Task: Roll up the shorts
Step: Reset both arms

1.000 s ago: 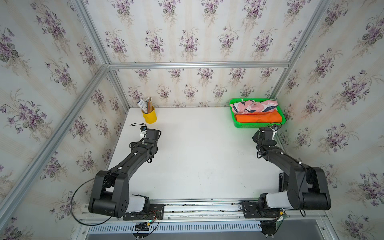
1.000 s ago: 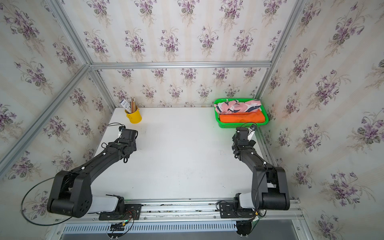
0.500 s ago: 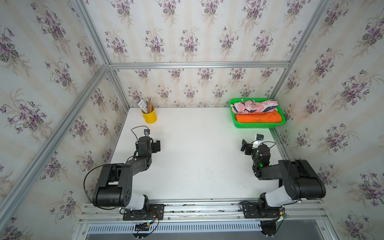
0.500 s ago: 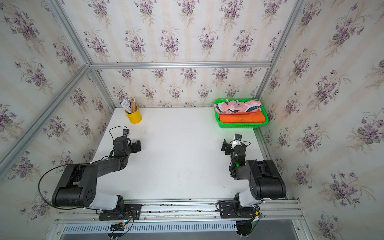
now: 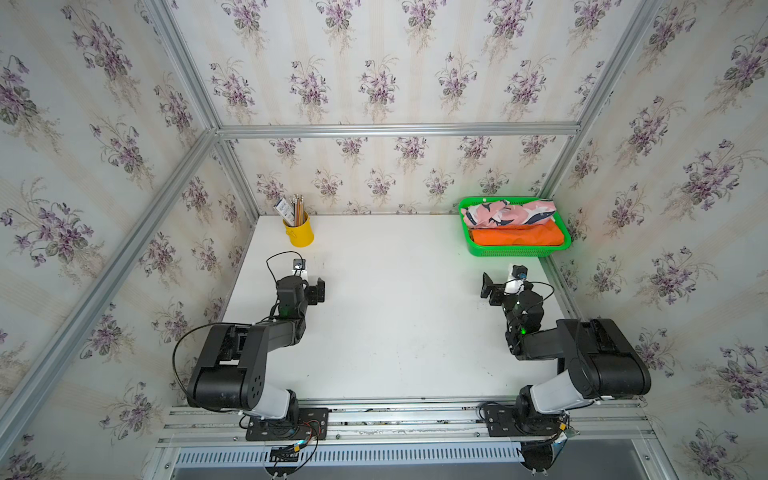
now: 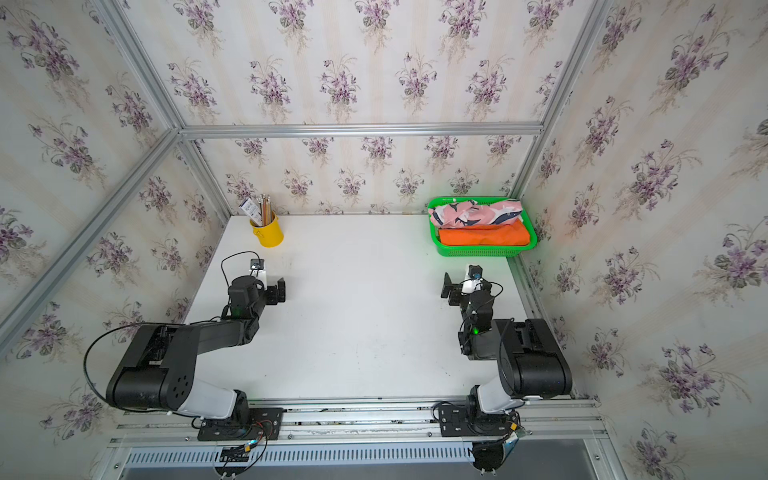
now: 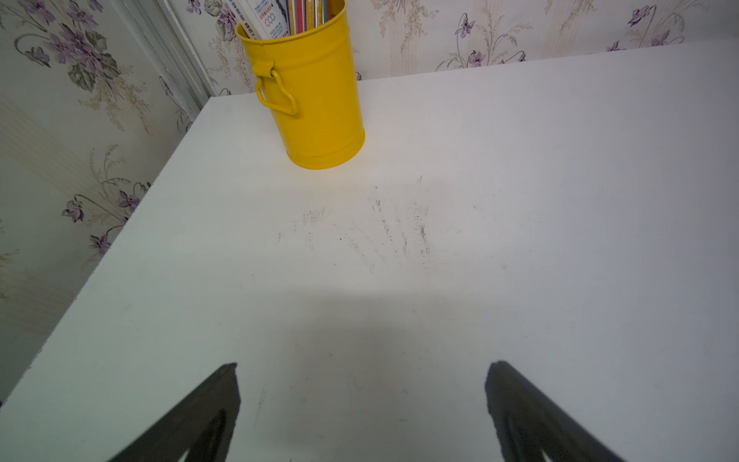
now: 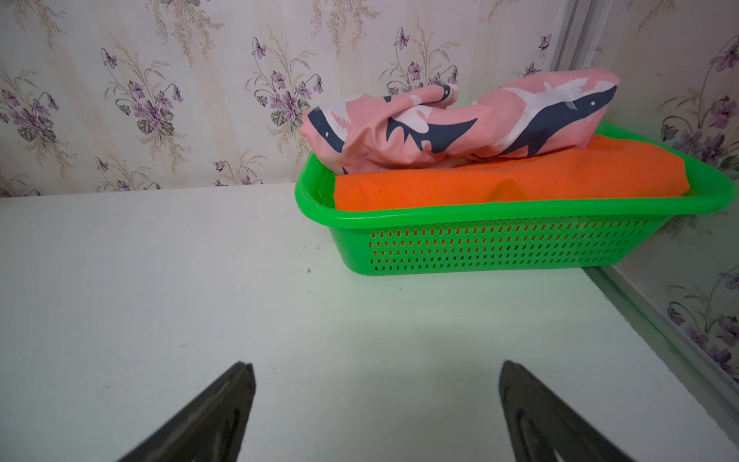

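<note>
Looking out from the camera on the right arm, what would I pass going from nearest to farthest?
The open right gripper → white table → green basket, front wall → orange shorts → pink whale-print shorts → flowered wall.

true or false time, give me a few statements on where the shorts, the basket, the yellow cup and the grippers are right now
1. The orange shorts lie in the green basket. True.
2. The pink whale-print shorts are spread flat on the table. False: they sit bundled in the basket, beside the orange pair.
3. The left gripper and the right gripper are both open and empty. True.
4. The yellow cup is empty. False: it holds pencils and a printed card.
5. The right gripper touches the basket. False: it is apart from it, over bare table.
</note>
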You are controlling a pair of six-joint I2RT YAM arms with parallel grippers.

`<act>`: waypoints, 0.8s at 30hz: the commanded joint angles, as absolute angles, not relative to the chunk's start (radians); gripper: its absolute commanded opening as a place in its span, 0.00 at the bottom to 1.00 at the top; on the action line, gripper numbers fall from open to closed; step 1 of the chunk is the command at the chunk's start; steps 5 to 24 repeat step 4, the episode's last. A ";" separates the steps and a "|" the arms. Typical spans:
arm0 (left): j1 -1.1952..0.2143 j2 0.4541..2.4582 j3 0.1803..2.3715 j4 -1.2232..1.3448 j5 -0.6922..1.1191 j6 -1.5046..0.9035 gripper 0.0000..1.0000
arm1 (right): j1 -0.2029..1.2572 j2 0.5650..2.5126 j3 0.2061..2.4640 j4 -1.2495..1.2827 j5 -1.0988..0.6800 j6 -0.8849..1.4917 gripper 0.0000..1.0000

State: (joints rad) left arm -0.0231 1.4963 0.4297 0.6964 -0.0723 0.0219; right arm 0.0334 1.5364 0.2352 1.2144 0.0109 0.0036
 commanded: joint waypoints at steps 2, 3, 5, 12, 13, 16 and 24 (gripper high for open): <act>-0.022 1.498 0.433 0.729 -0.077 0.029 0.99 | 0.035 1.532 0.228 1.250 0.009 -0.005 1.00; -0.023 1.497 0.433 0.728 -0.077 0.028 0.99 | 0.039 1.529 0.218 1.263 0.020 -0.004 1.00; -0.023 1.497 0.432 0.729 -0.077 0.029 0.99 | 0.039 1.532 0.228 1.252 0.015 -0.005 1.00; -0.023 1.497 0.432 0.729 -0.077 0.029 0.99 | 0.039 1.532 0.228 1.252 0.015 -0.005 1.00; -0.023 1.497 0.432 0.729 -0.077 0.029 0.99 | 0.039 1.532 0.228 1.252 0.015 -0.005 1.00; -0.023 1.497 0.432 0.729 -0.077 0.029 0.99 | 0.039 1.532 0.228 1.252 0.015 -0.005 1.00; -0.023 1.497 0.432 0.729 -0.077 0.029 0.99 | 0.039 1.532 0.228 1.252 0.015 -0.005 1.00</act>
